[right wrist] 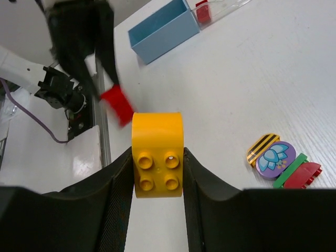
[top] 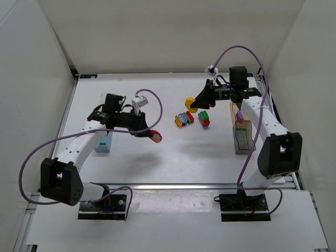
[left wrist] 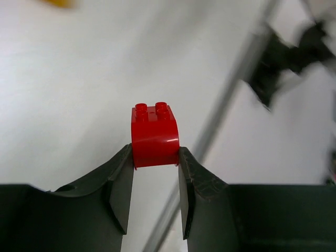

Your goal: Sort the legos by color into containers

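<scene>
Pinching red lego (left wrist: 155, 137) (studs clear wrist-only), left claw (left wrist: 155, 152).

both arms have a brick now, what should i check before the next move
1. Left gripper grip on red brick: ok, pinched between both fingers.
2. Right gripper grip on yellow brick: ok, held squarely.
3. Home for red: ok, the clear container holds a red piece.
4. Home for yellow: cannot tell; the visible part of the light blue container shows a green brick, and no box shows yellow.
5. Grippers apart: ok in the top view.
6. Sorting done: not ok, mixed stacks lie loose.
</scene>
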